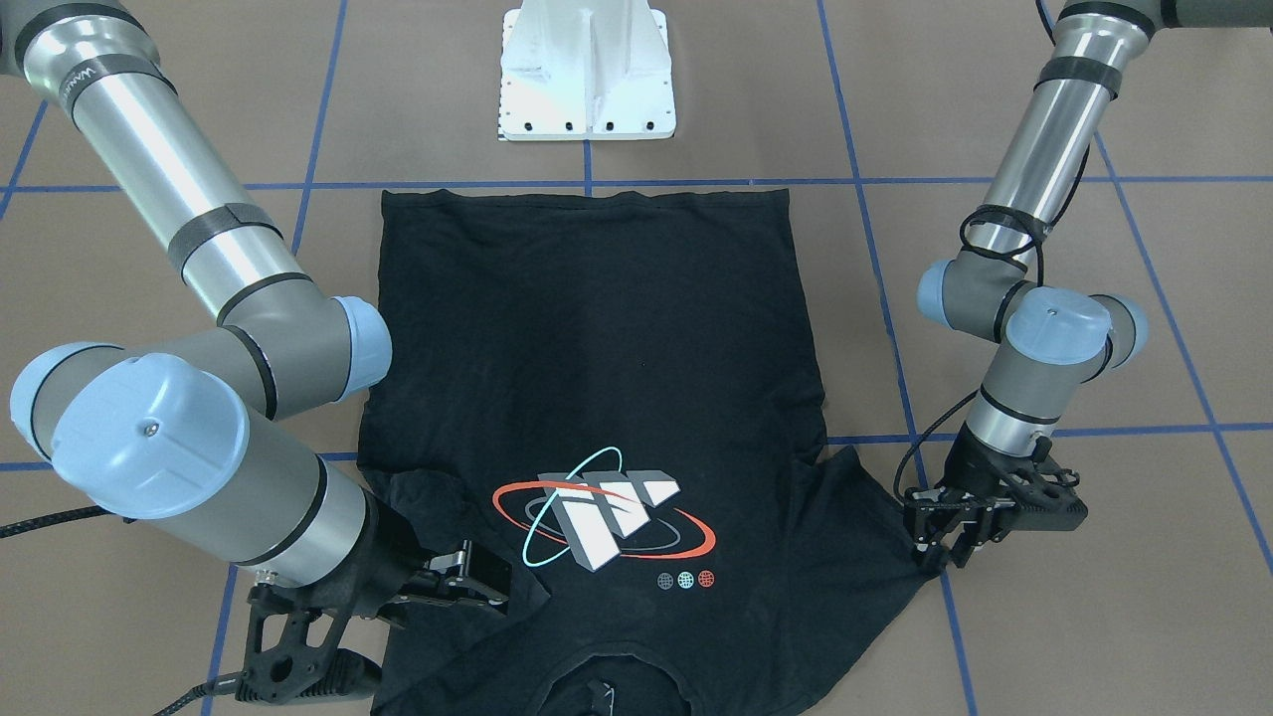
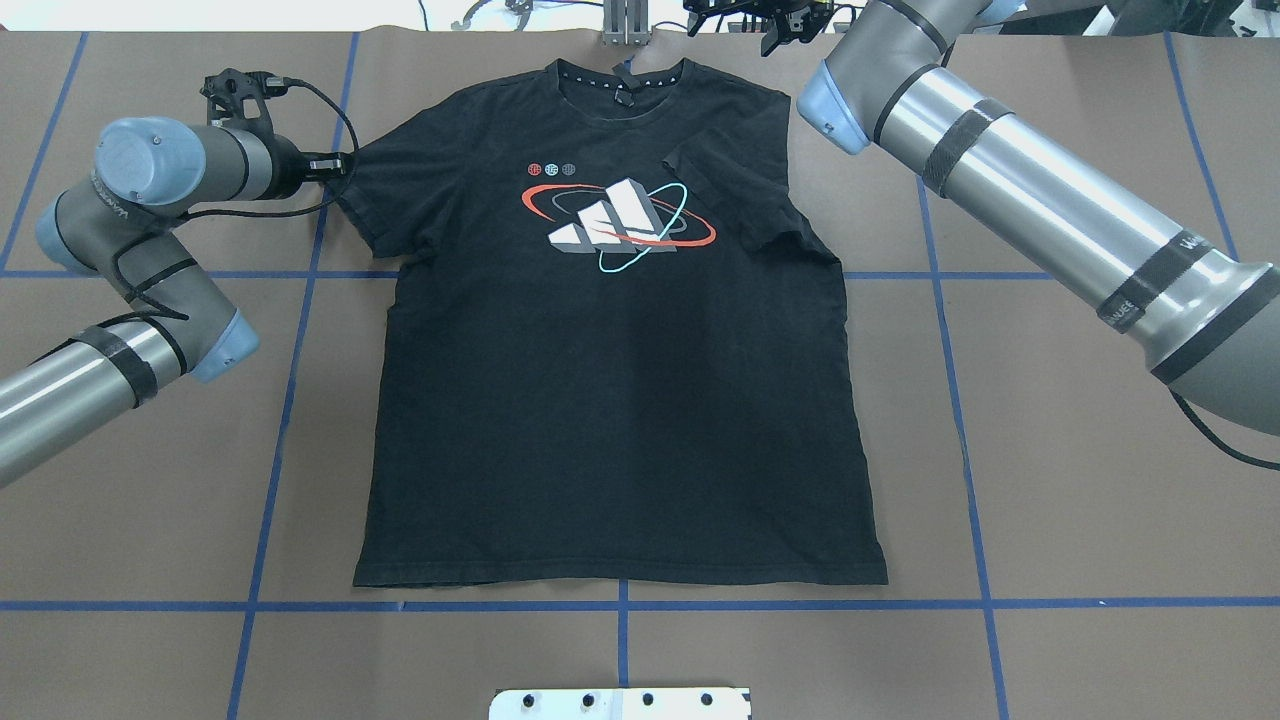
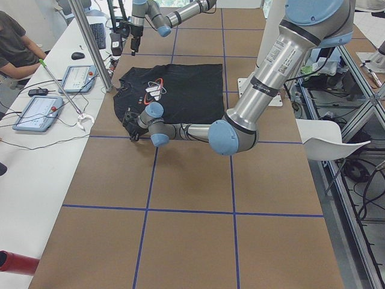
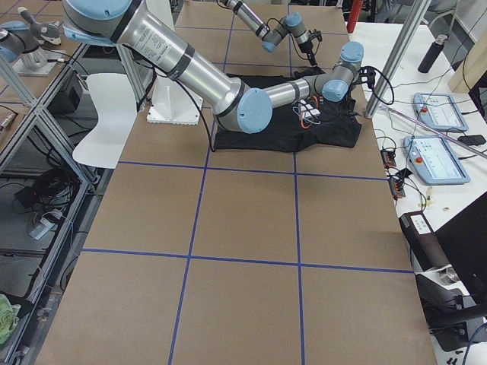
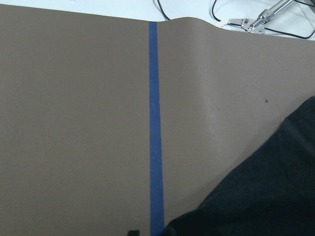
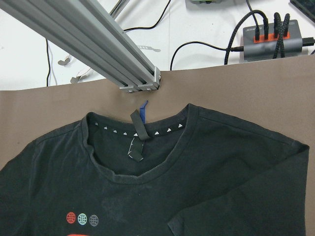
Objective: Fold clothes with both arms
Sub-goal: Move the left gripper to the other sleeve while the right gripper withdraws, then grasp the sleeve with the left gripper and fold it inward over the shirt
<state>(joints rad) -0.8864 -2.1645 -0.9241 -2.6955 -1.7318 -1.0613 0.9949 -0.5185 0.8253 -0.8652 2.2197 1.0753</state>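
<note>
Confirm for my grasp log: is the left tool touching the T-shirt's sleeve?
Touching. The front-facing view shows the left tool with its tips on the sleeve corner of the T-shirt, which is drawn to a point there.

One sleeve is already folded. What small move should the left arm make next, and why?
Probably close the left gripper on the left sleeve: it sits at that sleeve's edge, spread flat, while the right sleeve lies folded onto the T-shirt.

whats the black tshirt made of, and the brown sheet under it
Black short-sleeved T-shirt: soft knit fabric, probably cotton, matte; it lies limp, with one sleeve folded over. Brown table cover: looks like matte paper or vinyl sheet; its far edge bulges up slightly.
</note>
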